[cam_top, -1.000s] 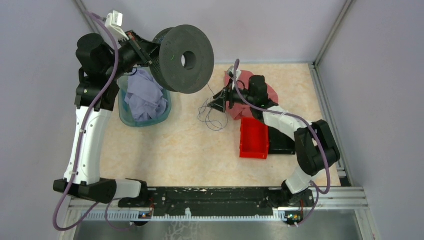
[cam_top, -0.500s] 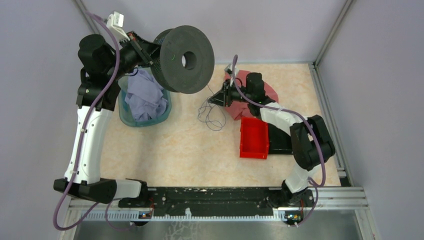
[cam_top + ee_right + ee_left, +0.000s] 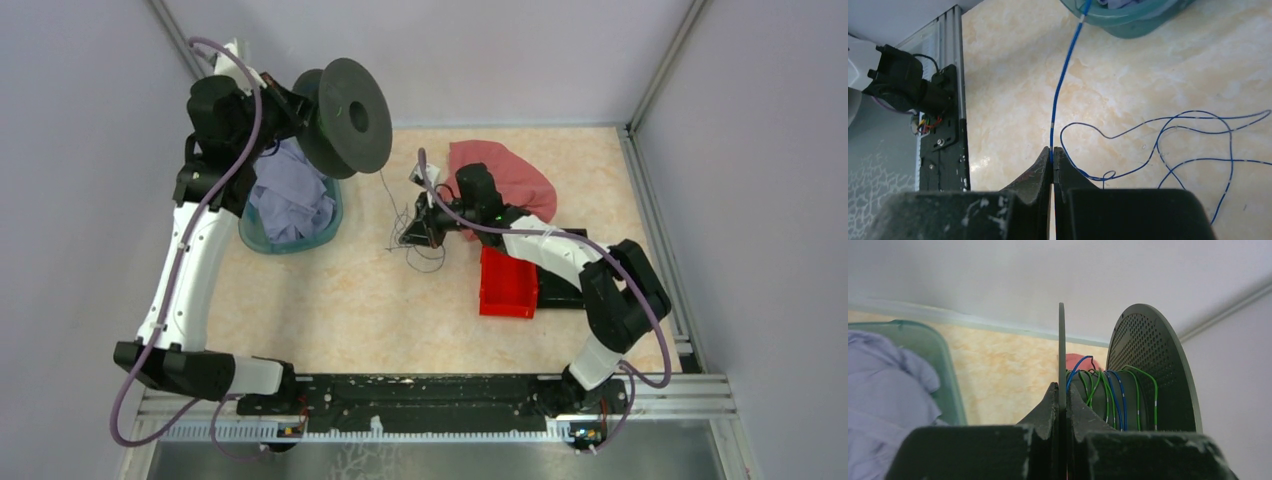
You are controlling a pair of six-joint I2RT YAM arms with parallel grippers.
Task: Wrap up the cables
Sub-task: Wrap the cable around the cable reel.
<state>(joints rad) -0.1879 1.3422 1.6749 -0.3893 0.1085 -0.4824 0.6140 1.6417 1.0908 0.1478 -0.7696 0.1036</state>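
Since a second ago, our right gripper (image 3: 1052, 156) has swung off the red cloth (image 3: 510, 175) onto the loose wire and snapped shut, and the spool (image 3: 345, 112) has turned more edge-on and shifted left. Nearest us, the red bin (image 3: 508, 283) sits on the near side of the right wrist. Between the right fingertips we pinch one blue strand of the cables (image 3: 1063, 75). It runs straight ahead of the tips towards the teal basin (image 3: 1128, 22), while slack loops lie on the table (image 3: 350, 310) to the fingers' right. Farthest off, our left gripper (image 3: 1061, 395) is clamped on the spool's thin flange, holding it off the table, with blue and green turns already wound on the core just right of those fingers.

We judge that we are mid-wrap, taking a fresh hold on the slack. Next, we need to lift this strand towards the core and lay it between the flanges, keeping it taut without snagging the loops.
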